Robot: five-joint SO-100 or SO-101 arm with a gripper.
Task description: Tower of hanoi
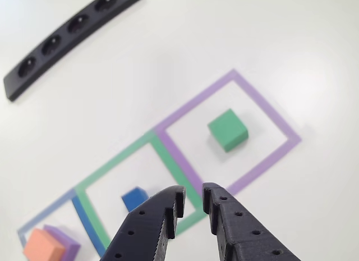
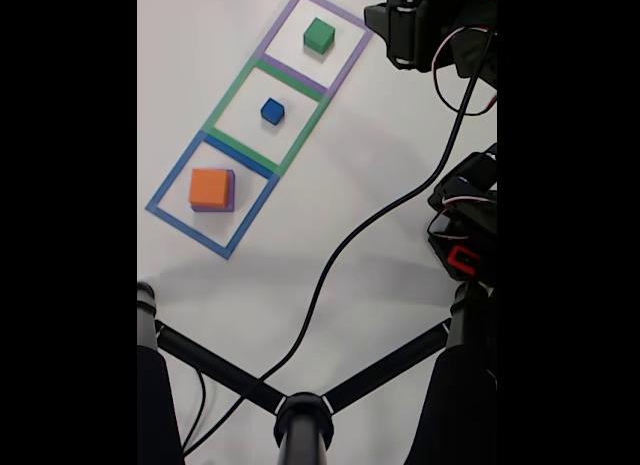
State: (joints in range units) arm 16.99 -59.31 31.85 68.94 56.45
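In the other view, your gripper comes in from the bottom edge, its two dark fingers slightly apart with nothing between them, hanging above the white table. Beyond the tips you see three taped squares in a row: the purple square holds a green cube near its middle, the green square holds a small blue cube partly hidden behind the left finger, and the blue square at the lower left holds an orange block sitting on top of a purple block. A black power strip lies at the upper left, well apart from the squares. In the fixed view, the same row runs diagonally, with the green cube in the purple square at the top, the blue cube in the green square in the middle, and the orange block stacked on the purple block in the blue square below. The arm sits at the upper right, just beside the purple square, and a black cable curves across the table.
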